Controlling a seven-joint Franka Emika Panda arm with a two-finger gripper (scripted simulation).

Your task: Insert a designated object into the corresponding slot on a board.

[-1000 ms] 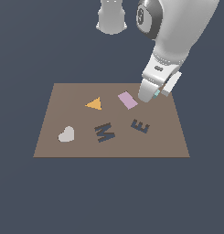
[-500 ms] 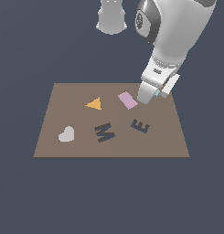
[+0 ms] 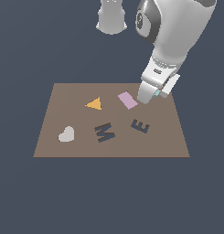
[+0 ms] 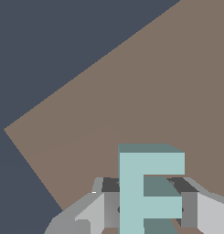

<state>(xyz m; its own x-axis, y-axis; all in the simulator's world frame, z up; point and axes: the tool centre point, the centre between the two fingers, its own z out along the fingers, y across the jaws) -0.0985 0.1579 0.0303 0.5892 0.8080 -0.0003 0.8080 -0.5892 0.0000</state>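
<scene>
Gripper (image 4: pixel 145 205) jaws clamp the teal E block (image 4: pixel 131 192) across its spine; it looks rigid, light, possibly slippery.

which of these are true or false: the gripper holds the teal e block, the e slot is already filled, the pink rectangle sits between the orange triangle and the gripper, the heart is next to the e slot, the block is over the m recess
1. The gripper holds the teal E block. True: the fingers sit on either side of it in the wrist view.
2. The E slot is already filled. False: it shows as an empty dark recess on the board.
3. The pink rectangle sits between the orange triangle and the gripper. True.
4. The heart is next to the E slot. False: the M recess lies between them.
5. The block is over the M recess. False: it is near the board's far edge, on the exterior view's right.
</scene>
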